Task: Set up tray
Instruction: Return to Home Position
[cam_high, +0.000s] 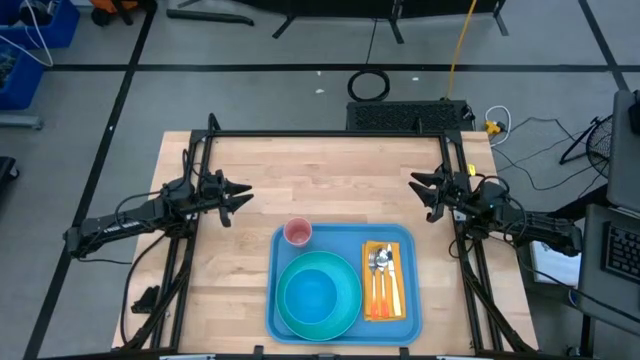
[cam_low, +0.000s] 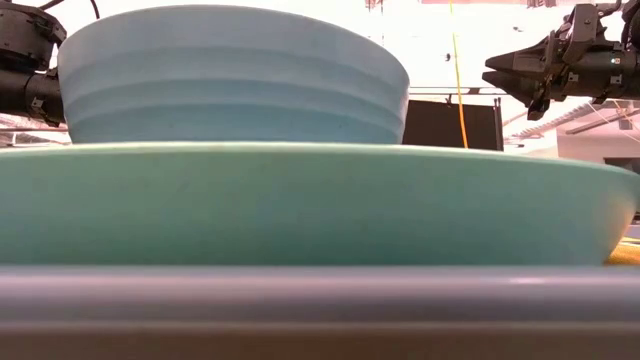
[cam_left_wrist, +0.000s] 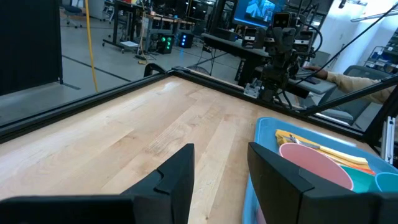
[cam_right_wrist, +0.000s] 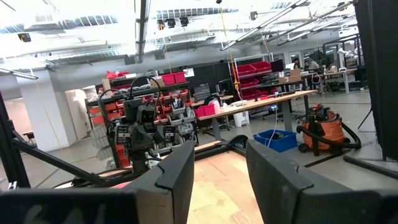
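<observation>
Tray (cam_high: 340, 240) holding plate (cam_high: 346, 270), pink cup (cam_high: 297, 233), seemingly cutlery (cam_high: 383, 275), left gripper (cam_high: 240, 203) and right gripper (cam_high: 420, 198) both spread, above table sides

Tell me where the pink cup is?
In the high view, the pink cup stands in the top left corner of the tray, beside the teal plate.

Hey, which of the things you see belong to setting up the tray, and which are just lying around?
Job: tray, teal plate, blue bowl on it, pink cup, yellow napkin with cutlery; left end effector and right end effector, both open, over the table.
Lying about: coiled black cable and blue crate, both on the floor; yellow cord, hanging from above.
</observation>
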